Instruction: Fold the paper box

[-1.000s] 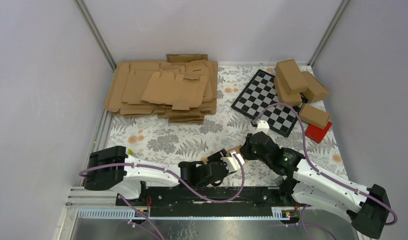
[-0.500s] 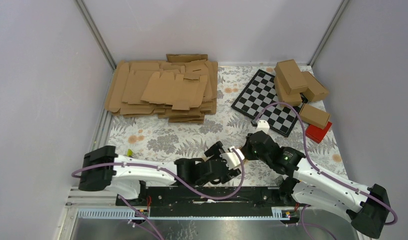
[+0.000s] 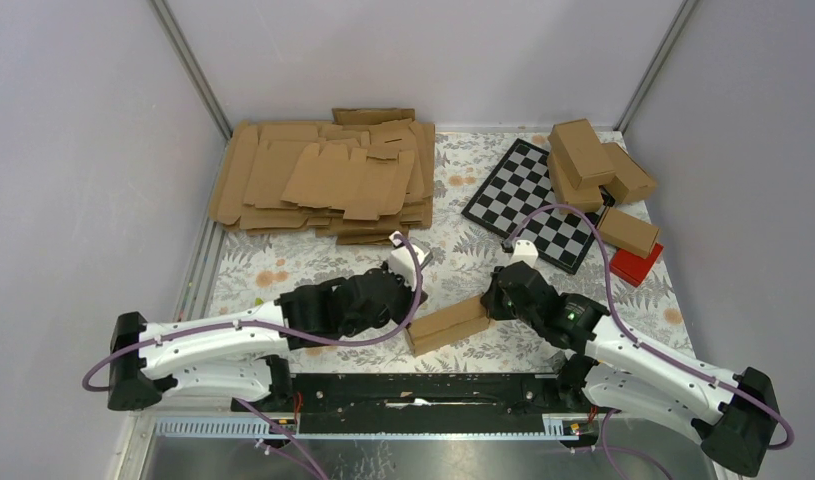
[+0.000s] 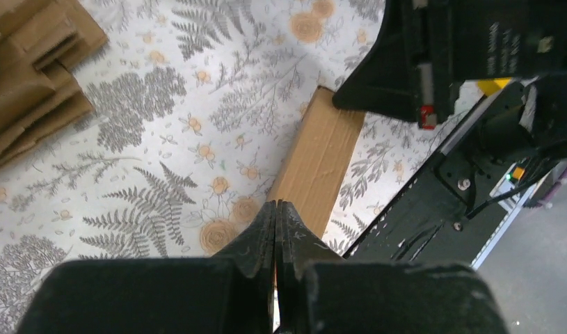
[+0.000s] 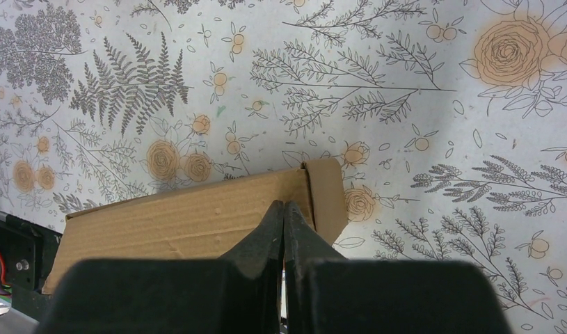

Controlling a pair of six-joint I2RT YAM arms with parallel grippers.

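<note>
We noted the paper box point(image 3: 447, 325) lying as a closed oblong carton on the floral table cover point(image 3: 313, 275), near the front edge and between the arms. The right gripper point(image 5: 284, 204) had its fingers pressed together, tips over the box's flap end; we could not tell whether they touched it. The left gripper point(image 4: 276, 204) also had its fingers together, empty, by the other end. The flat blanks point(image 3: 323, 180) were heaped at far left.

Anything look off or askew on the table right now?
Only the paper box: its end flap by the shut right gripper looks angled outward, possibly not tucked flush. Nothing looks spilled or torn.
</note>
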